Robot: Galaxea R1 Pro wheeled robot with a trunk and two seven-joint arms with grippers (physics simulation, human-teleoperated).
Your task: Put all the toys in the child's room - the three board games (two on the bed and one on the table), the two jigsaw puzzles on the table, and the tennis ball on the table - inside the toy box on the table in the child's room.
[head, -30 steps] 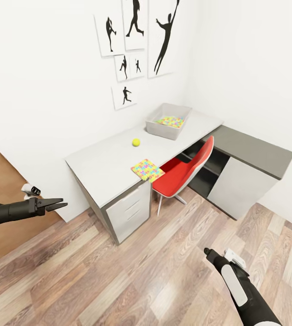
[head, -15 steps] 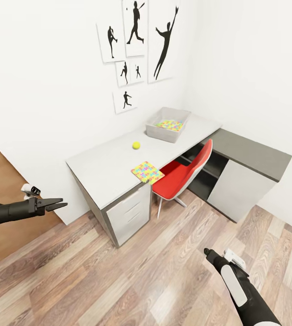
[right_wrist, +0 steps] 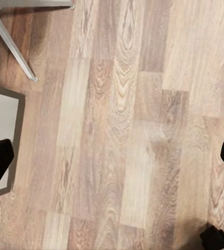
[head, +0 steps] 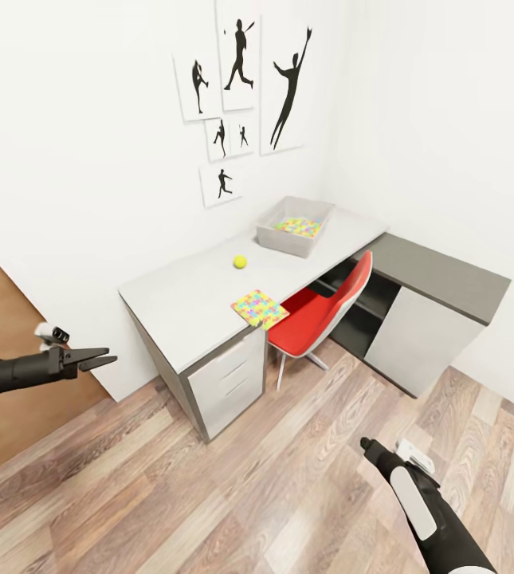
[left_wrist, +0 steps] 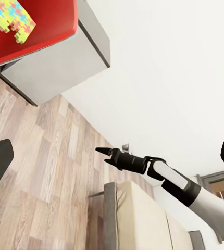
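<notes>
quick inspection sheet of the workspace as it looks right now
surface: white table, mostly bare
job's things: toy box at the far end, one jigsaw puzzle inside; second jigsaw puzzle overhanging the front edge; tennis ball between them
clutter: nothing seen
grippers: left pincer open and empty; right pincer open over the floor, empty
cables: nothing seen
surroundings: red chair, dark side desk, silhouette prints

Head view overlooks table (head: 201, 295) from afar; right wrist view faces floor (right_wrist: 122, 130), left looks across the room.
</notes>
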